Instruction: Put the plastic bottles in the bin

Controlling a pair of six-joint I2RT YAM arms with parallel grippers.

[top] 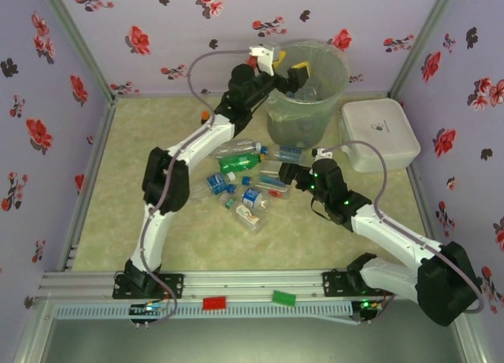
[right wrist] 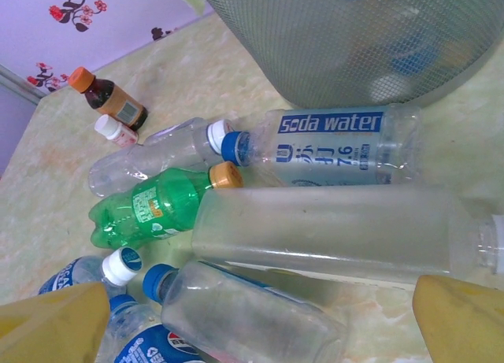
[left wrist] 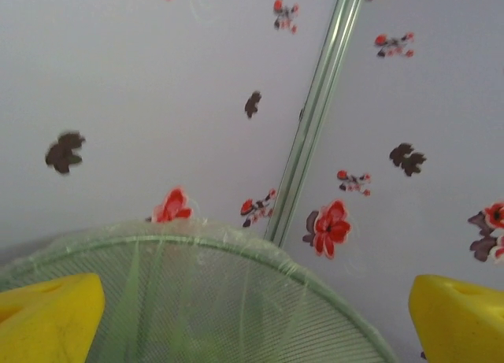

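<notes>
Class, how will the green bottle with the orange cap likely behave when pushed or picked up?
The green bottle seems empty, so probably light for its size. Lying on its side on the table, it would likely roll if nudged, though the large clear bottle beside it may stop it. Its thin plastic wall may flex when squeezed.

Lab test cell, floral walls [top: 157, 16], aluminium frame [top: 236, 283]

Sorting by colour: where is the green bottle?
Top view: the green bottle lies mid-table, just front-left of the bin, among clear bottles.
</notes>
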